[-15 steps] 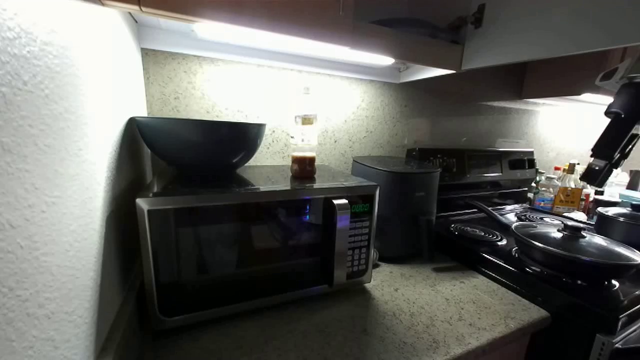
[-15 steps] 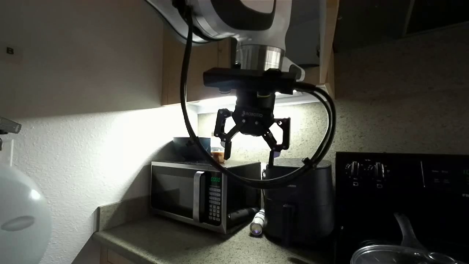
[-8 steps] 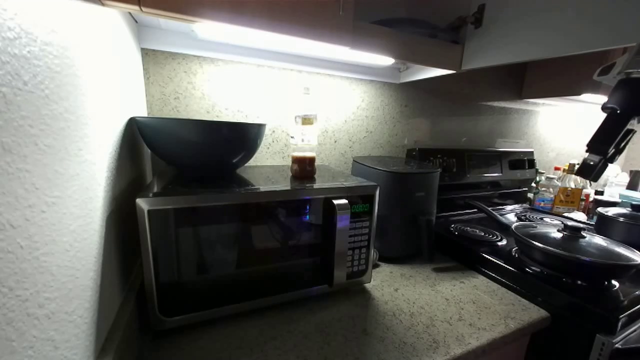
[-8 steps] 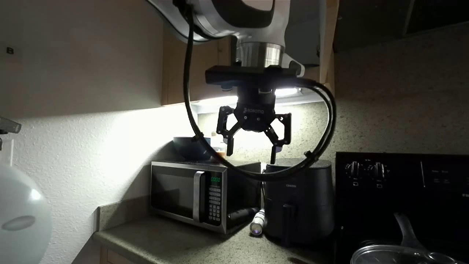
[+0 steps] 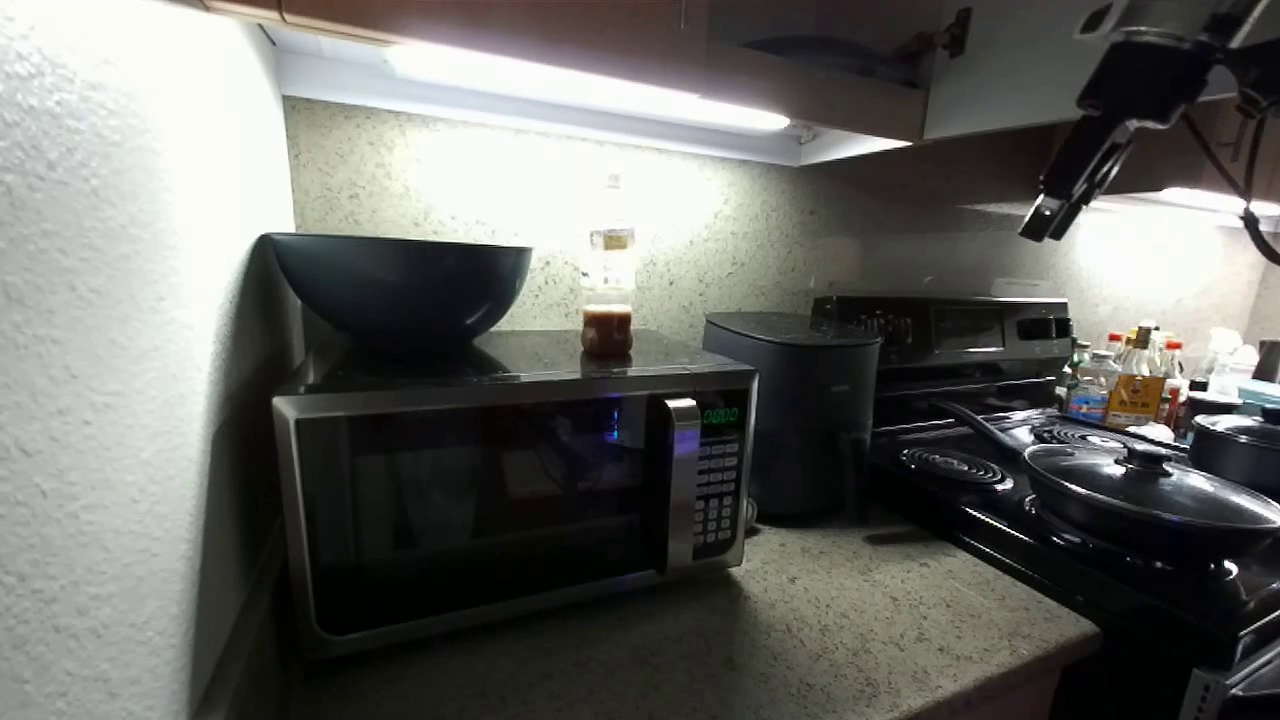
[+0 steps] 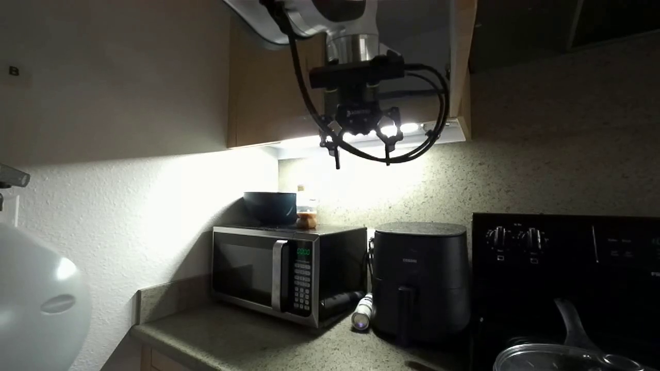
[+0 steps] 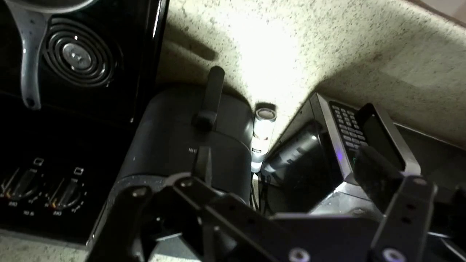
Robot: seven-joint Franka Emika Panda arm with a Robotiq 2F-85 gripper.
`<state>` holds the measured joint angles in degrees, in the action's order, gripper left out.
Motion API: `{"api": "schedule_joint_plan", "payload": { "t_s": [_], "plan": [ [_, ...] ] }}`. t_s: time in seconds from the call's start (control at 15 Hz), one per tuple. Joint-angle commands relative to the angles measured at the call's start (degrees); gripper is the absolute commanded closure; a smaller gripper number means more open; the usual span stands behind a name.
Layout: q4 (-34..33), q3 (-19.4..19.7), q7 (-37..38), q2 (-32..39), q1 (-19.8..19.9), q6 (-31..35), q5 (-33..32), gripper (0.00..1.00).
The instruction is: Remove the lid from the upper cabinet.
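Just above the middle of an exterior view, the gripper [image 6: 363, 158] hangs with its fingers parted. The lid [image 5: 822, 50] sits partly hidden inside the upper cabinet [image 5: 830, 98], upper right in an exterior view.

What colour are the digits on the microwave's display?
The display digits are green; they show best in an exterior view.

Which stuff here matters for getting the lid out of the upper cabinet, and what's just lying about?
For the job:
upper cabinet, standing open
lid, partly showing inside it
tool, open

Just about:
microwave
dark bowl and bottle, on the microwave
black appliance
white cylinder, between microwave and black appliance
covered pan
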<state>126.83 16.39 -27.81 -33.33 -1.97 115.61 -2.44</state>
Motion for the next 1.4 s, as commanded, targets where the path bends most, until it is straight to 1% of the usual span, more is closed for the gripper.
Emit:
{"api": "schedule_joint_plan", "payload": {
  "t_s": [0.0,0.07,0.13,0.27,0.67,0.8,1.07,1.33],
  "plan": [
    [-7.9,-3.6,-0.7,5.5,0.6,0.9,-2.5,0.0],
    [-8.3,-4.4,-0.9,5.3,1.0,1.2,-3.5,0.0],
    [-6.3,-3.6,-0.4,4.1,0.8,0.5,-1.2,0.0],
    [-8.1,-4.5,-0.3,5.0,0.8,0.5,-2.1,0.0],
    [-8.3,-4.9,0.1,4.9,1.4,1.0,-3.0,0.0],
    [-11.0,-5.3,-0.6,5.2,1.2,1.8,-3.9,0.0],
    [-19.4,-6.6,-1.1,6.8,1.4,4.4,-7.9,0.0],
    [-28.6,-6.8,-2.2,9.8,0.5,5.1,-8.5,0.0]
  ]
}}
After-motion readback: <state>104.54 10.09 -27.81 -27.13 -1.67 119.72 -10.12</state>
